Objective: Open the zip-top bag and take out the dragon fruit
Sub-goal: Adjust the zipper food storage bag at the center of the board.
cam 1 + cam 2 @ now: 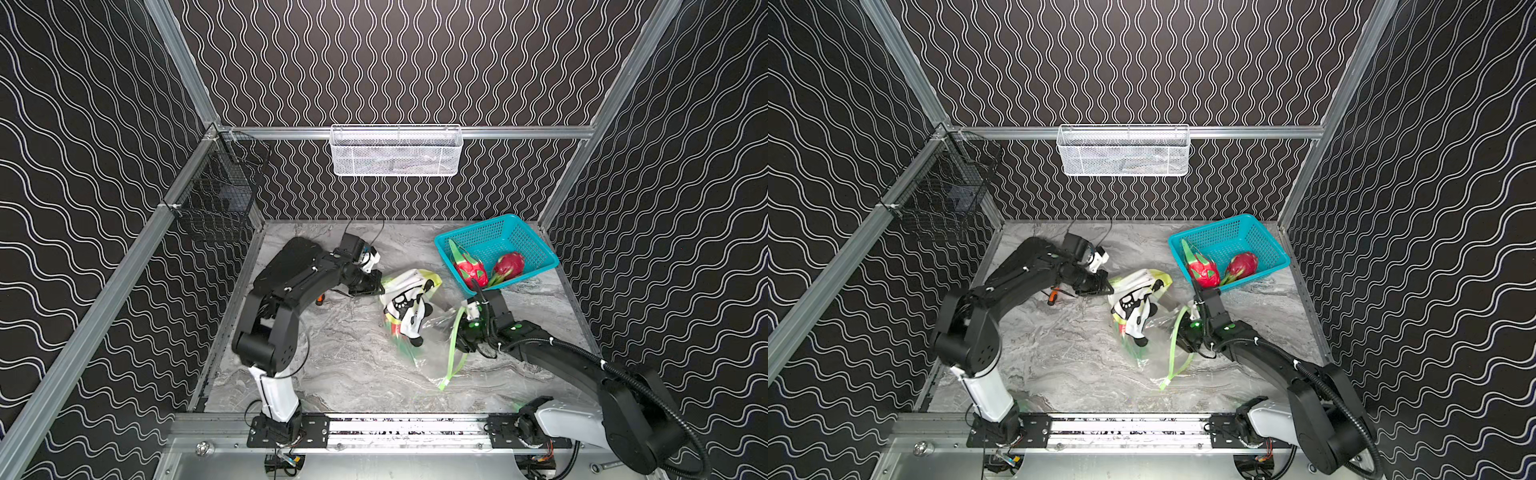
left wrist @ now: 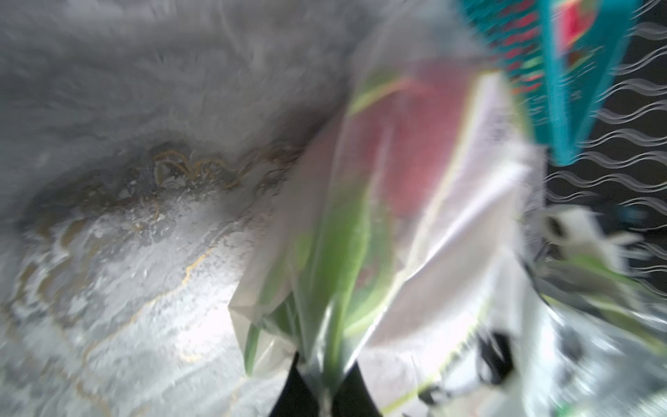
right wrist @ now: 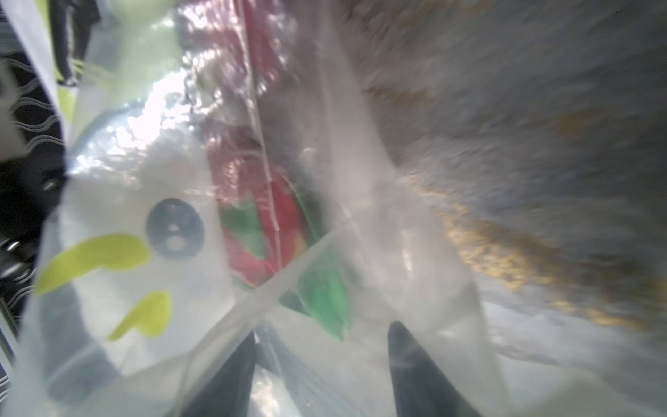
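Inside the basket (image 1: 490,241) lie two dragon fruits (image 1: 471,270) (image 1: 509,264), another in the bag (image 1: 409,303).

We see the left tool (image 2: 325,397) with its black tips clamped onto a fold of the bag (image 2: 451,234), all blurred. A red fruit (image 2: 408,151) shows through the plastic. The marble surface (image 2: 126,234) lies beside it; a teal basket (image 2: 570,108) stands beyond.

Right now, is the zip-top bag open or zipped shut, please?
Open: on the zip-top bag, the lime-green zip strip parts into two bands near the right gripper.
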`<state>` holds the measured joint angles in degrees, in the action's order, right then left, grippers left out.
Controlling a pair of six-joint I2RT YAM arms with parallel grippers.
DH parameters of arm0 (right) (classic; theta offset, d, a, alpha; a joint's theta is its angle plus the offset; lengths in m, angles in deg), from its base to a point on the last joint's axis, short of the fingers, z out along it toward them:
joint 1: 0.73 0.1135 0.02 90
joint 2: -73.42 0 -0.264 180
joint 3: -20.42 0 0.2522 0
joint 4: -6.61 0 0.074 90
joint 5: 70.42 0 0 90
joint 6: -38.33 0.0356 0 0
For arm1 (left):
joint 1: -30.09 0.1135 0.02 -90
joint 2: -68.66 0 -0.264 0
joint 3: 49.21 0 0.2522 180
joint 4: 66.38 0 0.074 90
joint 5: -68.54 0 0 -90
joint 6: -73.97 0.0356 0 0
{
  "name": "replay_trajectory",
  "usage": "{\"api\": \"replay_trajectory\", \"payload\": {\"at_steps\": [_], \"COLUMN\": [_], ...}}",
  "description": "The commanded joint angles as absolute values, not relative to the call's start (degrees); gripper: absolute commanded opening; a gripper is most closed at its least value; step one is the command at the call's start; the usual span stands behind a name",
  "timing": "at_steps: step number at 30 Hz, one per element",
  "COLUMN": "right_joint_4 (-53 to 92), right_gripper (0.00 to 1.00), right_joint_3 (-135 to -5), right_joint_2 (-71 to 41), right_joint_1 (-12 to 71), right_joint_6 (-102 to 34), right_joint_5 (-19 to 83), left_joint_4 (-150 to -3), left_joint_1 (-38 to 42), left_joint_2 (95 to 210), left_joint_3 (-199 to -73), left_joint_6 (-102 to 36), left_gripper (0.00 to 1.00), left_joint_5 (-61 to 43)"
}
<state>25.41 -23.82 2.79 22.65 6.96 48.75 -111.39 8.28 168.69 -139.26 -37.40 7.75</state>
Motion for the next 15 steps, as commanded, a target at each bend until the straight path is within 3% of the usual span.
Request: {"api": "replay_trajectory", "payload": {"at_steps": [1, 4, 9, 15], "right_joint_4": [21.51, 15.98, 16.94, 16.23], "right_gripper": [0.62, 0.65, 0.67, 0.69], "right_joint_3": [-22.87, -21.86, -21.15, -21.78], "right_joint_2": [2.69, 0.69, 0.73, 0.03], "right_joint_1": [20.36, 20.10, 20.10, 21.52], "right_joint_6": [2.92, 1.98, -0.49, -1.69], "right_joint_5": [55.65, 62.30, 63.37, 64.41], "left_joint_4": [-108.23, -114.96, -117.79, -119.43], "left_joint_1": [7.20, 4.27, 3.72, 4.15], "left_joint_2": [163.56, 163.63, 160.36, 160.56], "left_joint_3": [-142.05, -146.58, -146.82, -134.91], "left_joint_6": [-45.28, -44.41, -45.32, -41.68], "left_gripper": [0.00, 0.00, 0.00, 0.00], "left_joint_5": [9.58, 7.52, 7.15, -0.44]}}
